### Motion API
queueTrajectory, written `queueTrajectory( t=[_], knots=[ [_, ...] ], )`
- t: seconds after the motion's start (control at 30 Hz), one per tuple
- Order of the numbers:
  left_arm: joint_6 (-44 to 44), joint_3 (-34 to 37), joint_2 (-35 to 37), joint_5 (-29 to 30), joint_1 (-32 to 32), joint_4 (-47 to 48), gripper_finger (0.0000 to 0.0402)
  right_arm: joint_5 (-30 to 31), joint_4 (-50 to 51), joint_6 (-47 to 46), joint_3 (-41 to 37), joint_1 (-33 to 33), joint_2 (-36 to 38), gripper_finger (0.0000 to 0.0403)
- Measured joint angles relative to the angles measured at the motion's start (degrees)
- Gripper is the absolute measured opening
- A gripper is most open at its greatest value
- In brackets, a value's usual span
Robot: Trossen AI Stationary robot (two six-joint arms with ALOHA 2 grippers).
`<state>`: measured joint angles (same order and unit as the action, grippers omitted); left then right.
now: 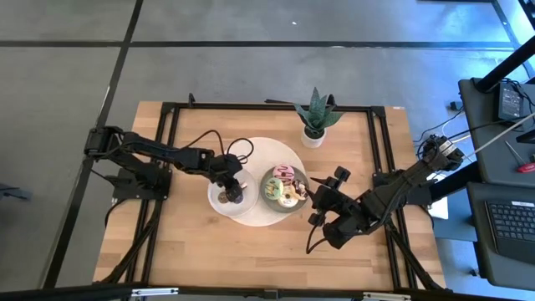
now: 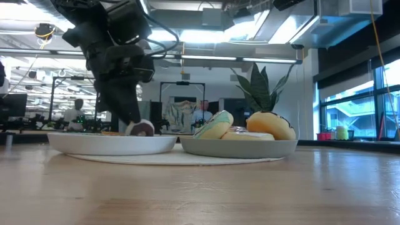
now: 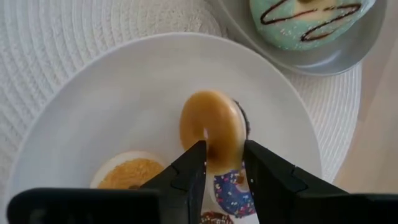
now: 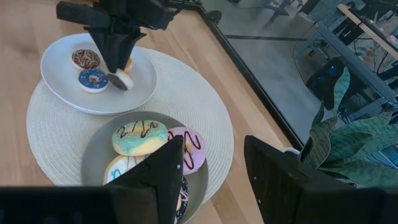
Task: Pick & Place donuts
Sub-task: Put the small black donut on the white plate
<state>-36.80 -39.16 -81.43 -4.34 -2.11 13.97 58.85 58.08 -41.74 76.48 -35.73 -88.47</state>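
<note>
Wood table [image 1: 167, 242], round white mat [image 1: 259, 219] with 2 plates on it. My left gripper [image 3: 222, 163] is down over the white plate [image 3: 118, 99], jaws narrow, pinching a small donut [image 3: 211, 127] on edge, chocolate side away. My right gripper [image 4: 211, 168] hangs wide by the grey plate [image 4: 93, 163] of bigger donuts [image 4: 140, 138].
</note>
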Motion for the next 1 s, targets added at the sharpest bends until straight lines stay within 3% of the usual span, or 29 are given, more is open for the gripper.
queueTrajectory(
  t=[0.33, 1.0],
  knots=[
    [-2.1, 0.0, 0.0, 5.2, 0.0, 3.3, 0.0107, 0.0, 0.0, 0.0, 0.0, 0.0, 0.0, 0.0171],
    [-1.8, 0.0, 0.0, 7.7, -2.2, 4.6, 0.0107, 0.0, 0.0, 0.0, 0.0, 0.0, 0.0, 0.0171]
  ],
)
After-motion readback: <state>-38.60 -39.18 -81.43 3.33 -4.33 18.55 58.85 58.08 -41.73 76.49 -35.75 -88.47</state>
